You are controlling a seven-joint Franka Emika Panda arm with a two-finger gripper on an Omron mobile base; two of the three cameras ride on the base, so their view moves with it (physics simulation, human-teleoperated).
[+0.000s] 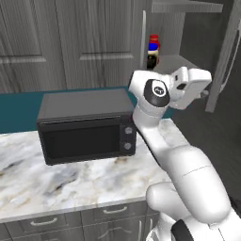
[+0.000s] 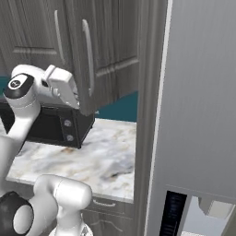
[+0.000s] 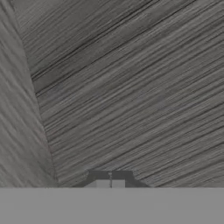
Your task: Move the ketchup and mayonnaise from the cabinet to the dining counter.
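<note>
Closed, empty gripper (image 3: 110, 178) against cabinet (image 1: 94, 37) woodgrain — ketchup (image 1: 154, 39) upright on shelf

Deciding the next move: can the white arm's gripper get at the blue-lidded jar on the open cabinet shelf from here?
Probably not yet. The gripper is shut and faces grey wood-grain cabinet panel up close. The blue-lidded jar sits on the shelf in front of a red bottle, so the hand would need turning and opening first.

light: even, dim, diffuse | shadows: faint | glare: none | blur: soft, low-resolution render
</note>
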